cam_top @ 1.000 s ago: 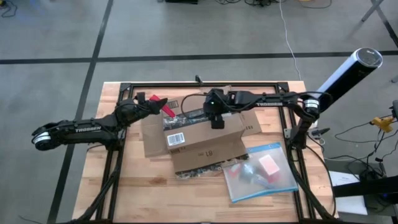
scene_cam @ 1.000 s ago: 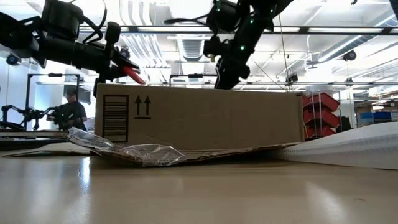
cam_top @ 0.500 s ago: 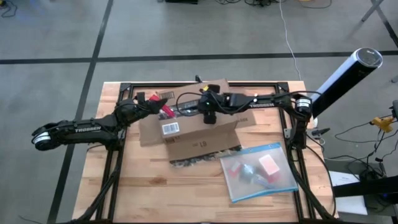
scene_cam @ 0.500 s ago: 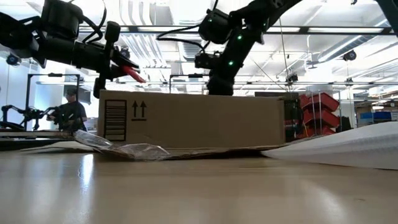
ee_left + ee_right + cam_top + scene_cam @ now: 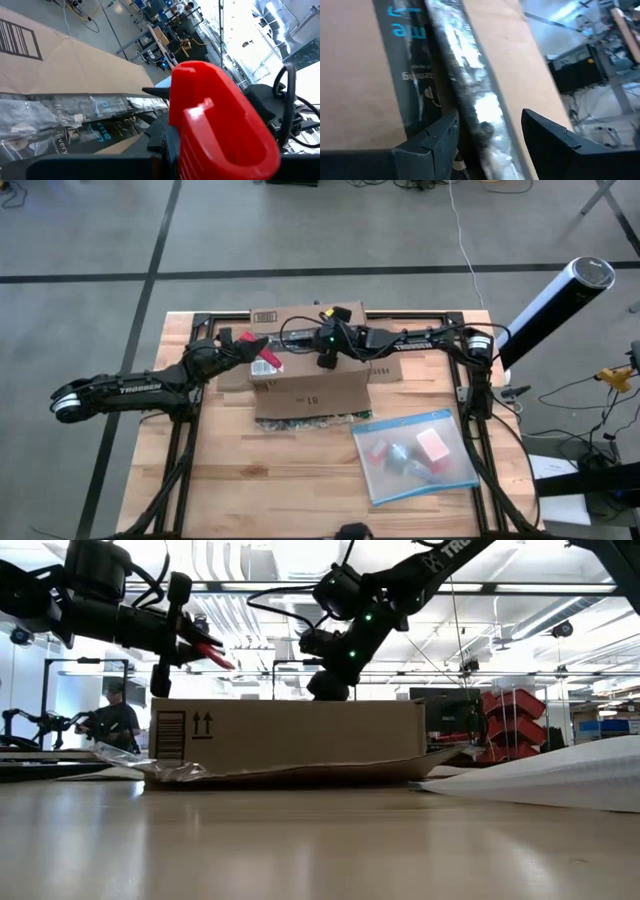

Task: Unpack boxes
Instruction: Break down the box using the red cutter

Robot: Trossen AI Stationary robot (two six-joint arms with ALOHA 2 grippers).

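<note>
One box point(image 5: 308, 370) sits near the table's point(image 5: 230, 480) far edge from above, my right gripper point(image 5: 325, 360) on its top, my left gripper point(image 5: 252, 352) at its left end pinching the red tool point(image 5: 265, 365). Low down, the box lies flat, right gripper pressing its top. My left wrist cam shows the tool clamped over the taped seam point(image 5: 75, 120). My right wrist cam shows fingers point(image 5: 427, 145) spread, straddling the tape. My guess: the blade snags and drags the box off the back.
</note>
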